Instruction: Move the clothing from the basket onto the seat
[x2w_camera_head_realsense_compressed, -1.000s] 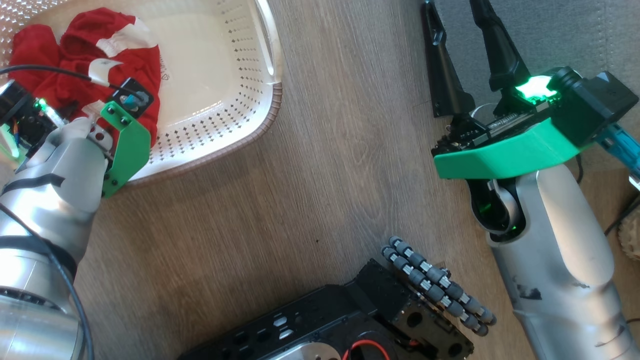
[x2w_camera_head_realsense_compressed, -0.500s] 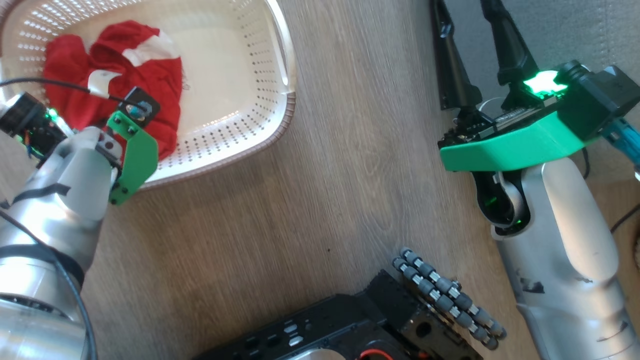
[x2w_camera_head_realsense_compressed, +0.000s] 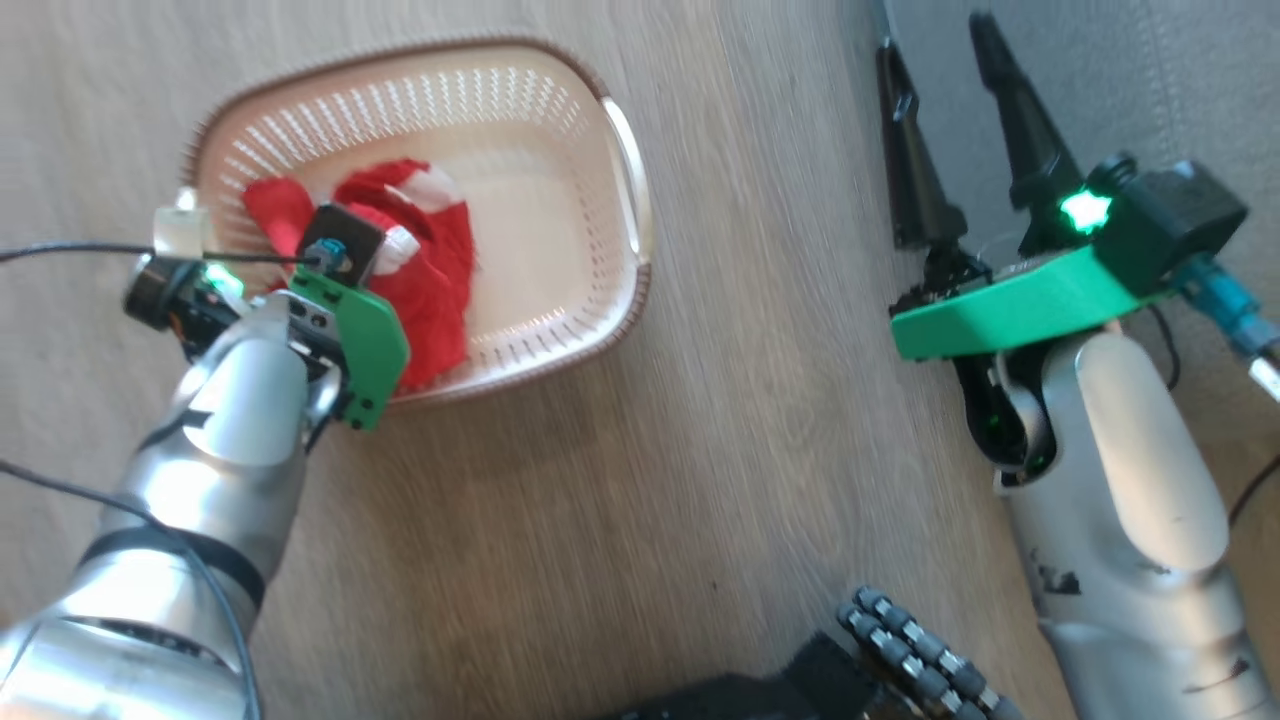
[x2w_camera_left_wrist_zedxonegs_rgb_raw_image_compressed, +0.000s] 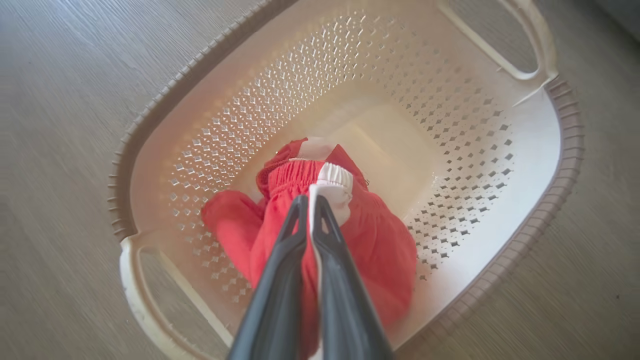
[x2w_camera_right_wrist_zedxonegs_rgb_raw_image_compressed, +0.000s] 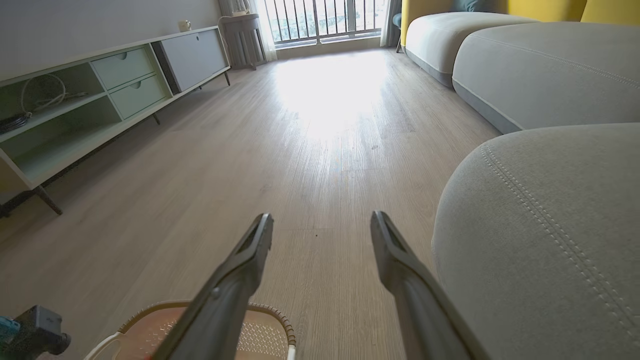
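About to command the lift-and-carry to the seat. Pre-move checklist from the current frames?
1. Grip: left end effector shut on the clothing, fabric pinched between its fingers: ok.
2. Both garments in that grip: cannot tell, they are bunched together.
3. Load clear of the basket: not ok, the clothing is inside its walls.
4. Other arm: right end effector open, holding nothing: ok.
5. Drop zone: seat beside the right end effector, visible top bare: ok.
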